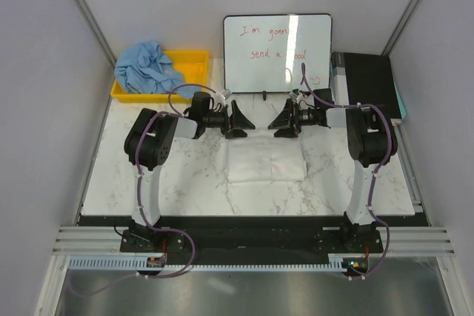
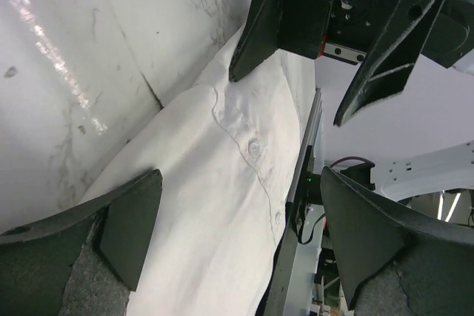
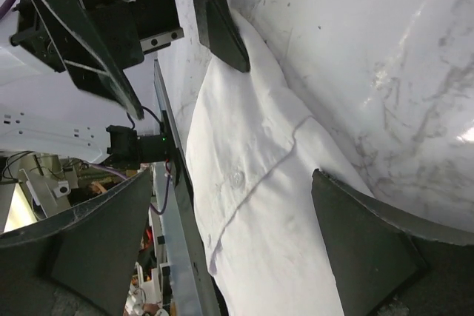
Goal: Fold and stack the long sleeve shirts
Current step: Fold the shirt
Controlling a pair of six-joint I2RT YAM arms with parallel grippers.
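Overhead, the left gripper (image 1: 240,120) and right gripper (image 1: 282,120) are hovering wide open above the folded white shirt (image 1: 265,160). The blue shirt (image 1: 148,70) is lying bunched in the yellow bin (image 1: 195,58).

white shirt (image 2: 215,183): thin matt cloth, creased, with a stitched seam and small smooth buttons. blue shirt (image 1: 148,68): soft matt cloth, crumpled. bin (image 1: 194,61): smooth yellow plastic. table (image 1: 185,183): marble-patterned top, glossy, light is reflected. whiteboard (image 1: 278,49): glossy white face. left gripper (image 2: 237,238) and right gripper (image 3: 229,242): matt black plastic, grainy near the finger bases. front rail (image 1: 252,240): ribbed pale metal.
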